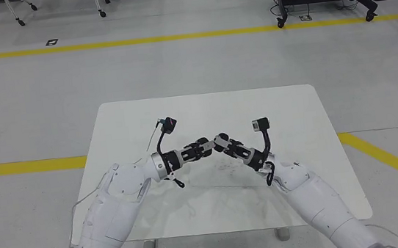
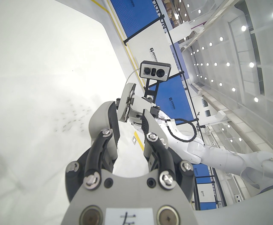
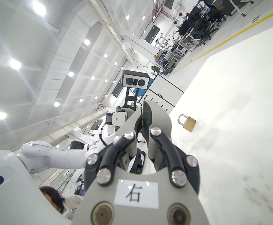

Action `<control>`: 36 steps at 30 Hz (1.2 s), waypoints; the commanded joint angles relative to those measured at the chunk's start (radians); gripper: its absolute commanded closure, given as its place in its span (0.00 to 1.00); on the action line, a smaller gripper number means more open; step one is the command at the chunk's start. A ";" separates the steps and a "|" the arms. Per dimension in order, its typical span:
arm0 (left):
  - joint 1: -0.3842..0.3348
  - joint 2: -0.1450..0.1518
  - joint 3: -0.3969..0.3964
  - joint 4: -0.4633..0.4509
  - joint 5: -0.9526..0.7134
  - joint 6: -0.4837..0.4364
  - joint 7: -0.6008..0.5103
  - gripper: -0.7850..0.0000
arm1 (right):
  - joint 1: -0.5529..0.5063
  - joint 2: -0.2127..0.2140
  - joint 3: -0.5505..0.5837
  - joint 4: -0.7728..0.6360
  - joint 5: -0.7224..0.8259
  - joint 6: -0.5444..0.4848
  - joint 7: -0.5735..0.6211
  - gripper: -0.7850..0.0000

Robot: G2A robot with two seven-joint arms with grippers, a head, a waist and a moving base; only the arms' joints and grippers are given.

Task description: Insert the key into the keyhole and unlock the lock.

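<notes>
From the top, I saw my two arms meet over the middle of the white table, left gripper close to right gripper. In the left wrist view, the left gripper's fingers stood apart. In the right wrist view, the right gripper's fingers were pressed together; I could not tell if the key was between them. The gold lock lay on the table near them, its loop shut

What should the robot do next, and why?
Probably close the left gripper to take over whatever the right gripper may hold: the left fingers are open, and the two grippers are close together. The right gripper is shut; whether it holds a key, I cannot tell.
</notes>
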 commanded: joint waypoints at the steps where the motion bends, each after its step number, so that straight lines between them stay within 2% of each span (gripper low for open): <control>1: -0.001 0.001 0.001 0.000 0.002 0.000 -0.001 0.73 | -0.001 0.000 -0.001 -0.001 0.006 0.001 0.005 1.00; 4: -0.002 0.002 0.003 0.000 0.006 0.000 -0.003 0.79 | -0.003 -0.001 -0.002 -0.003 0.026 0.004 0.019 1.00; 7: -0.003 0.002 0.006 0.002 0.007 0.001 -0.006 0.78 | -0.005 -0.001 -0.002 -0.003 0.051 0.010 0.036 1.00; 14: -0.009 0.004 0.012 0.008 0.006 0.005 -0.015 0.85 | -0.007 0.000 0.000 -0.002 0.094 0.022 0.079 1.00; 16: -0.010 0.004 0.014 0.008 0.009 0.005 -0.014 0.90 | -0.007 0.000 0.001 -0.001 0.096 0.026 0.085 1.00; 18: -0.011 0.005 0.016 0.009 0.012 0.006 -0.013 1.00 | -0.006 0.001 0.001 0.001 0.094 0.030 0.089 1.00; 27: -0.012 0.007 0.022 0.008 0.026 0.007 -0.002 1.00 | -0.005 -0.001 0.001 0.003 0.086 0.041 0.090 1.00; 28: -0.012 0.007 0.022 0.007 0.028 0.005 -0.002 1.00 | -0.005 -0.001 0.001 0.002 0.087 0.040 0.090 0.91; 29: -0.012 0.007 0.023 0.008 0.027 0.005 -0.001 1.00 | -0.005 -0.002 0.002 0.003 0.086 0.040 0.089 0.48; 30: -0.012 0.007 0.023 0.008 0.026 0.004 -0.001 1.00 | -0.005 -0.002 0.002 0.003 0.085 0.039 0.087 0.15; 31: -0.012 0.008 0.023 0.008 0.025 0.002 -0.001 1.00 | -0.006 -0.002 0.003 0.003 0.086 0.036 0.082 0.00; 36: -0.012 0.009 0.024 0.007 0.024 -0.004 0.004 1.00 | -0.006 -0.003 0.010 0.003 0.078 0.025 0.062 0.00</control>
